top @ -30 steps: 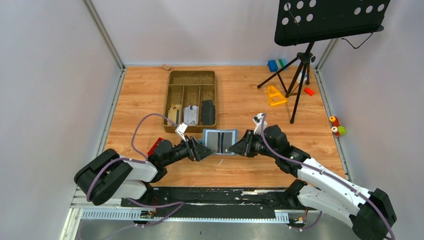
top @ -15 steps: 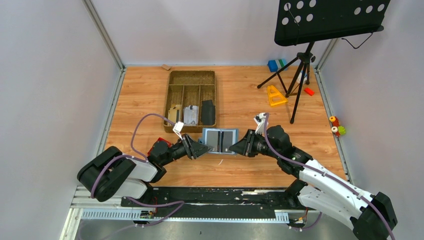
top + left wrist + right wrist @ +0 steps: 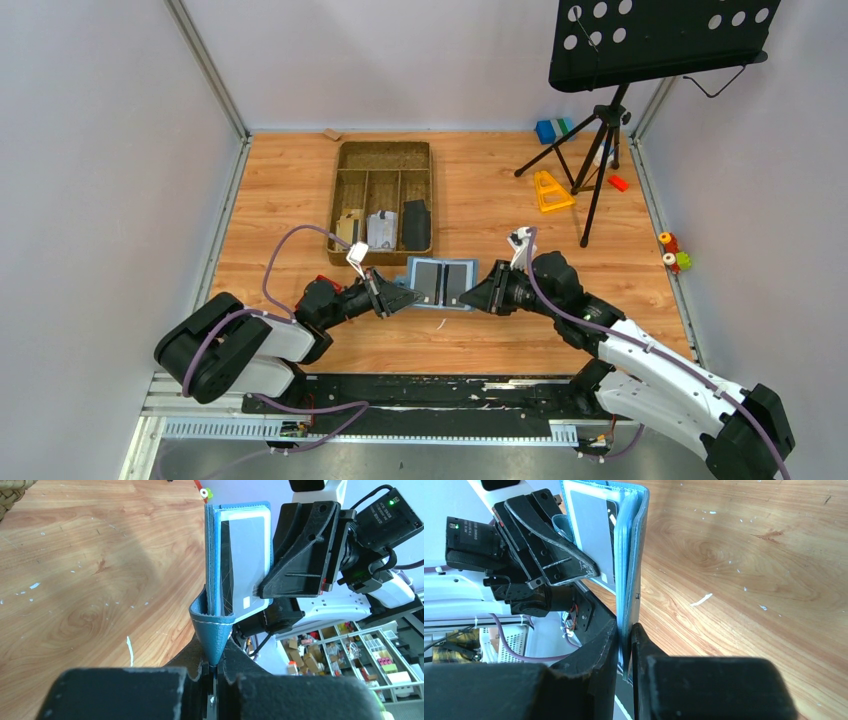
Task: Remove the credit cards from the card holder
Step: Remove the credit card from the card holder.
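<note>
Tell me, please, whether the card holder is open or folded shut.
Open: the card holder shows both inner panels, cards in them.

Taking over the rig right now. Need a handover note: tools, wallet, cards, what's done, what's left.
Left tool: shut on the left edge of the slate-blue folding card holder.
Right tool: shut on its right edge.
Card holder: spread open between both tools, just in front of the brown woven divided tray.
Grey cards: seated in the inner pockets.
Done: holder opened and held.
Left: pull the cards out; both tools are occupied, so one probably has to release first.
</note>
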`<state>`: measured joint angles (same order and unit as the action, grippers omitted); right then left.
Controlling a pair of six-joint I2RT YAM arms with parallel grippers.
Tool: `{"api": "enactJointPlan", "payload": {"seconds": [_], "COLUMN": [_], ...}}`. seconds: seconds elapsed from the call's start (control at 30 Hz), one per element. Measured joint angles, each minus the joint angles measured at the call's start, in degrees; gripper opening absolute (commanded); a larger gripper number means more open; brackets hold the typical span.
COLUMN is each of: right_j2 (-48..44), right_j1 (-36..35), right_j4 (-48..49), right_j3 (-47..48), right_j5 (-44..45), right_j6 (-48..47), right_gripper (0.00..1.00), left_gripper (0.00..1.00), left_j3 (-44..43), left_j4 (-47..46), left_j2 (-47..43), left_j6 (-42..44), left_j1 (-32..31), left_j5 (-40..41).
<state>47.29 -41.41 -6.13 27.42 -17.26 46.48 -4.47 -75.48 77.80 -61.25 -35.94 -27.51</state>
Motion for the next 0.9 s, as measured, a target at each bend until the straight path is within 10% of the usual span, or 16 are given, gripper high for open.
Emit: {"api": "enactJointPlan", "payload": {"seconds": [0.3, 0.9], "right_j2": [-0.04, 3.02], "right_j1": [0.0, 0.0], "right_j4": [-3.13, -1.38], "right_j3": [0.59, 5.29], "right_j5": [2.62, -2.08], "right_j6": [-2.49, -7.69], "right_gripper": [0.45, 0.31], "left_gripper": [0.0, 0.0], "left_j3": [0.0, -0.9], "left_j4": [2.67, 17.42], "left_j2": [0.0, -7.21], "left_j6": [0.5, 4.63], "left_j1": [0.07, 0.09], "left_j5": [-0.44, 0.96]}}
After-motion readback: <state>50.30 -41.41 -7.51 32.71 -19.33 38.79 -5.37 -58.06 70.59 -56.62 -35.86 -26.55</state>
